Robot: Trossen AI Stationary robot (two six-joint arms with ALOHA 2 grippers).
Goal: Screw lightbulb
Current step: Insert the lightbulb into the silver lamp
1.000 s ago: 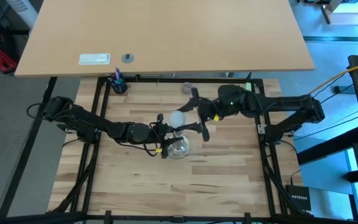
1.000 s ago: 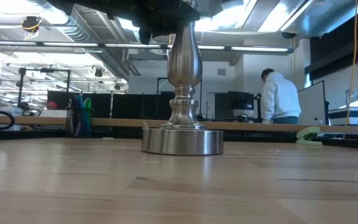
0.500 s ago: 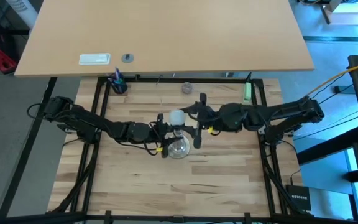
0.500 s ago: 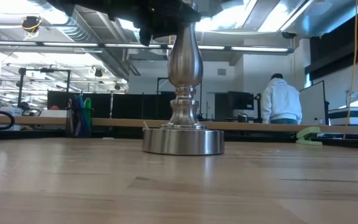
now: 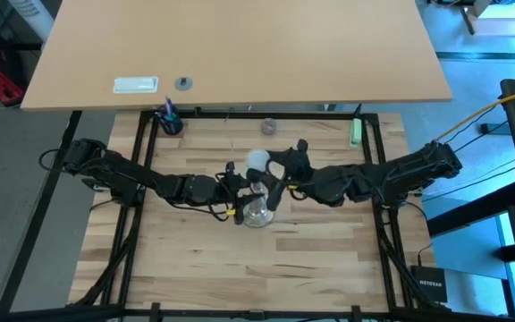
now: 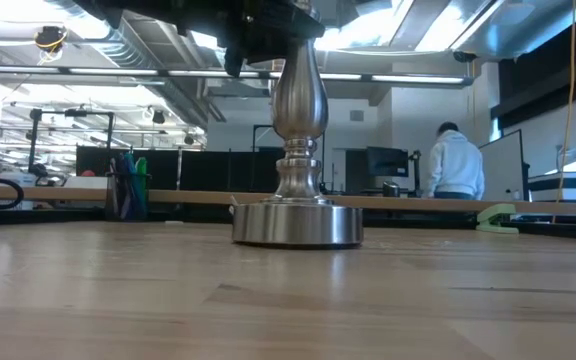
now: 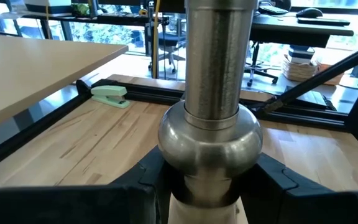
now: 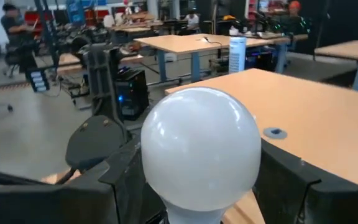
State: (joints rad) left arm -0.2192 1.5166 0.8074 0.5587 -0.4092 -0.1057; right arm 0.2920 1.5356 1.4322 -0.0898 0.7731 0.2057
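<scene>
High view: the lightbulb (image 5: 257,162) sits at table centre, clamped in the right gripper (image 5: 271,179), at 12 o'clock of the silvery lamp stand (image 5: 256,213). The left gripper (image 5: 236,190) closes on the stand's stem from 9 o'clock.

Low view: the stand's round base (image 6: 297,224) rests flat on the wooden table (image 6: 288,300).

Left wrist view: fingers (image 7: 135,186) flank the stem (image 7: 218,62).

Right wrist view: fingers (image 8: 126,174) pinch the white globe.
</scene>
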